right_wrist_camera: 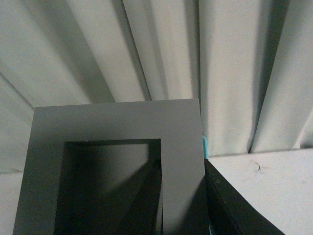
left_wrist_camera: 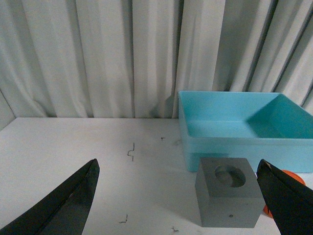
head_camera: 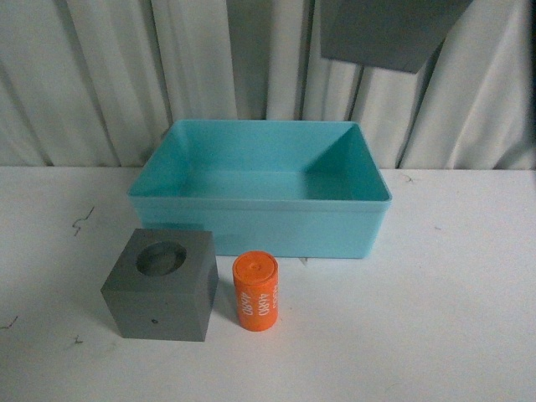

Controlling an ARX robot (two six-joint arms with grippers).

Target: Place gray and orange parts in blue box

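The blue box (head_camera: 260, 201) stands at the middle of the white table, with nothing showing inside it. In front of it sit a gray cube with a round recess (head_camera: 161, 289) and, to its right, an orange cylinder (head_camera: 255, 291) with white lettering. High in front of the box, toward its right, hangs the gray cube with the rectangular recess (head_camera: 385, 33). My right gripper (right_wrist_camera: 183, 196) is shut on one wall of that cube (right_wrist_camera: 181, 147), one finger inside the recess. My left gripper (left_wrist_camera: 177, 166) is open and high over the table. The round-recess cube (left_wrist_camera: 227, 198) lies well beyond its fingertips, untouched.
A pale pleated curtain (head_camera: 100, 75) closes off the back of the white table (head_camera: 435, 318). Small dark marks (left_wrist_camera: 130, 151) dot the tabletop left of the box (left_wrist_camera: 234, 142). A bit of the orange cylinder (left_wrist_camera: 293, 176) peeks from behind the left gripper's finger.
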